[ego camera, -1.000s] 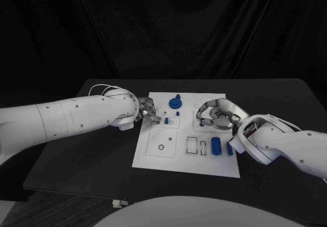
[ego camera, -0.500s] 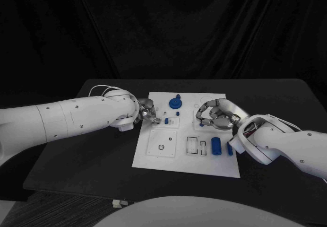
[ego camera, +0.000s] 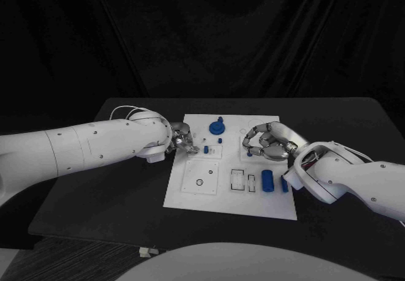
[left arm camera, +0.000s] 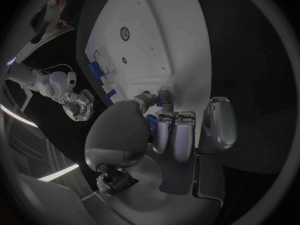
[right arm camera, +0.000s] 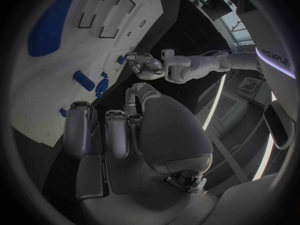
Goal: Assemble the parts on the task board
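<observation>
The white task board (ego camera: 196, 196) lies flat on the black table (ego camera: 101, 199). On the board, a blue knobbed part (ego camera: 218, 126) stands near its far edge. A blue cylinder (ego camera: 267, 180) lies near its right edge.

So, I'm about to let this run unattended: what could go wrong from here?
The left hand seems to pinch a small blue part at its fingertips above the task board; a light pinch could let it slip. The right hand hangs curled over the board's far right, where it could bump the lying blue cylinder.

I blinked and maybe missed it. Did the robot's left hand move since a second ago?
Yes, a tiny bit. The left hand slid toward the task board's left edge, away from the small blue part.
</observation>
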